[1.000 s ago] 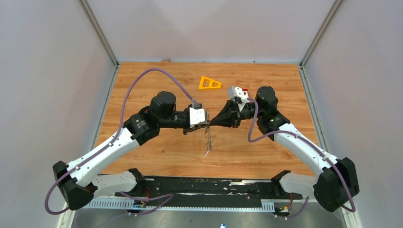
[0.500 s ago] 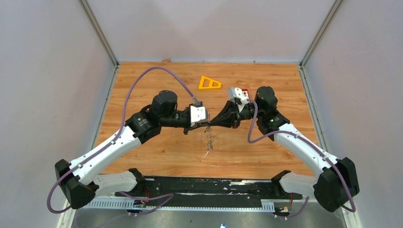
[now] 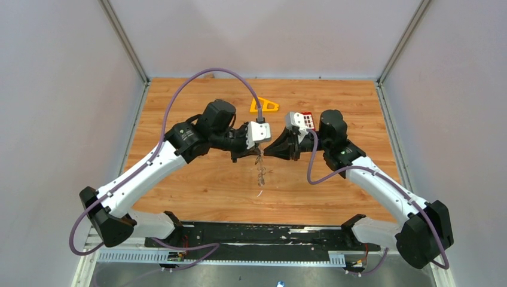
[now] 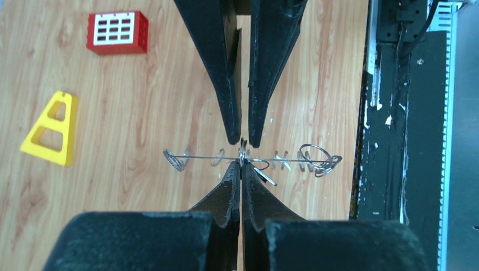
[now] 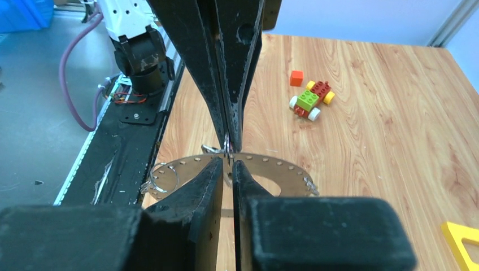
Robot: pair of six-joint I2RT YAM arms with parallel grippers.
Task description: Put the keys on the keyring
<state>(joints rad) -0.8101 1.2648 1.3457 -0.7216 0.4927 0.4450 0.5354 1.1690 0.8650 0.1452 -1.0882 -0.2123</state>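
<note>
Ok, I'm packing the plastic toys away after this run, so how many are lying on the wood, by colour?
Yellow triangular frame: 1
Red block: 1
Orange cube: 1
Multicoloured brick car: 1
Total: 4

The left arm (image 3: 143, 173) and right arm (image 3: 382, 185) reach in from the near corners, elbows bowed outward. The left gripper (image 4: 240, 169) and right gripper (image 5: 227, 165) meet tip to tip mid-scene. The left jaws are pressed together on the keyring (image 5: 282, 169); the right jaws stand a narrow crack apart.
</note>
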